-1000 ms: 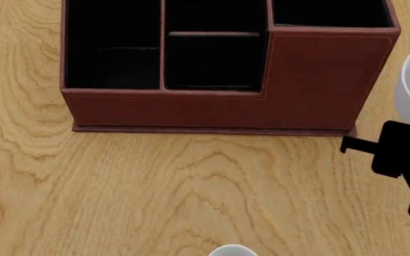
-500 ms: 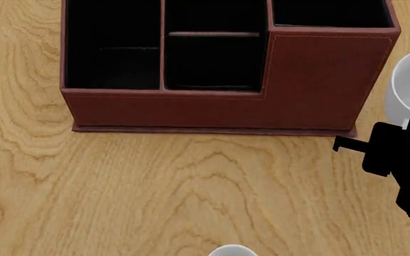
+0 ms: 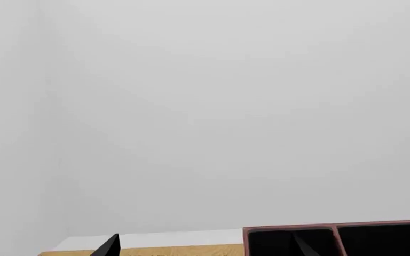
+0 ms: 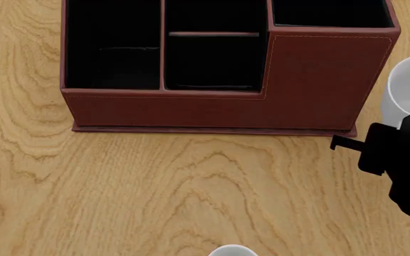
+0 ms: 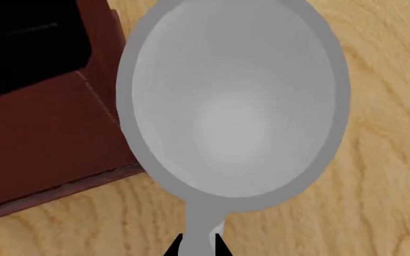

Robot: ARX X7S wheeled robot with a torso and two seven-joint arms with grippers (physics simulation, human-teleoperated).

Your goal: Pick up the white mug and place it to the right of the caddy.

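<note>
- Right tool (image 5: 199, 246), in the right wrist view, was pinching the white mug (image 5: 234, 101) by its handle, two dark tips pressed against either side of the handle's stem at the frame's lower edge. The mug's open mouth faced the camera, empty, with the caddy (image 5: 41, 128) just beside its rim; whether mug and caddy touched could not be told, nor whether the mug's base met the surface (image 5: 383, 176).
- Head view: the right tool's black body (image 4: 404, 160) sat at about 3 to 4 o'clock, with the white mug (image 4: 399, 90) at 3 o'clock, just right of the caddy's (image 4: 226, 69) taller corner section. A sliver of another white rim (image 4: 232, 250) showed at 6 o'clock on the wooden surface (image 4: 155, 186).
- Left wrist view: the left tool showed two dark tips set wide apart, so it was open. The caddy's rim (image 3: 333, 234) lay at about 5 o'clock under a blank wall.
- Handling, as a judgement: the mug looked rigid, glossy and likely slippery, moderately heavy and breakable. A handle-only hold lets it swing, so a gentle, level set-down would suit; the handle root seemed the firmest place to take it.
</note>
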